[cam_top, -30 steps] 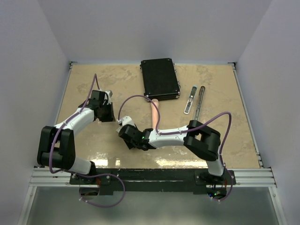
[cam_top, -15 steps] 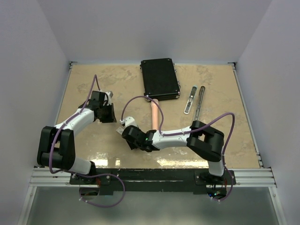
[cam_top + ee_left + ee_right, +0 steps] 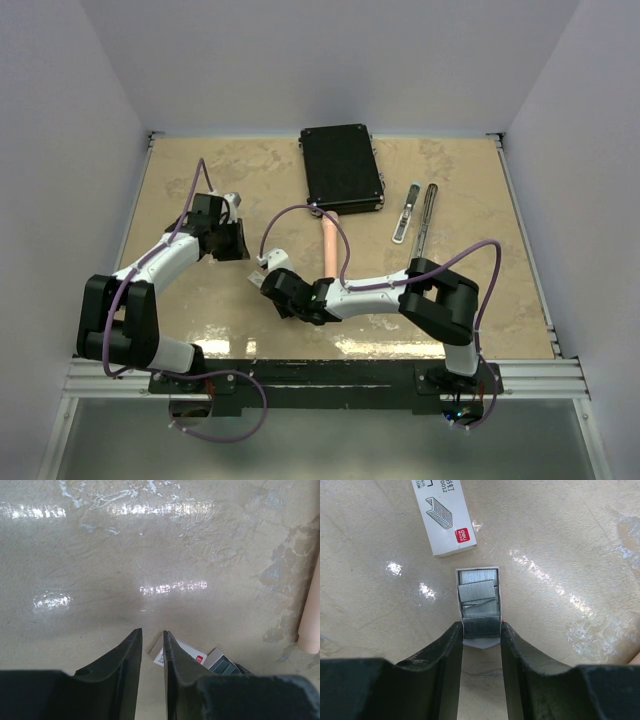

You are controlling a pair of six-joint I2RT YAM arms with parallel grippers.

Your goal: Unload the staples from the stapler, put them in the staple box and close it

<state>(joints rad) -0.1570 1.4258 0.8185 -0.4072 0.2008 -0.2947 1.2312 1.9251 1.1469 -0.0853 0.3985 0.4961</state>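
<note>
My right hand (image 3: pixel 481 626) straddles the near end of the little tray (image 3: pixel 478 642) of staples (image 3: pixel 478 602) on the worktop (image 3: pixel 560 555), though I can't tell if it's gripping, my left hand (image 3: pixel 151 632) hangs barely open and empty, and a skewed squeeze could buckle the tray and scatter loose strips.

I see a beige worktop (image 3: pixel 480 300) carrying a black case (image 3: pixel 341 168), a pink handle (image 3: pixel 329 245) just beside it, two metal strips (image 3: pixel 406 212), a tray (image 3: pixel 480 643) of staples (image 3: pixel 478 600) and a white sleeve (image 3: pixel 444 515).
</note>
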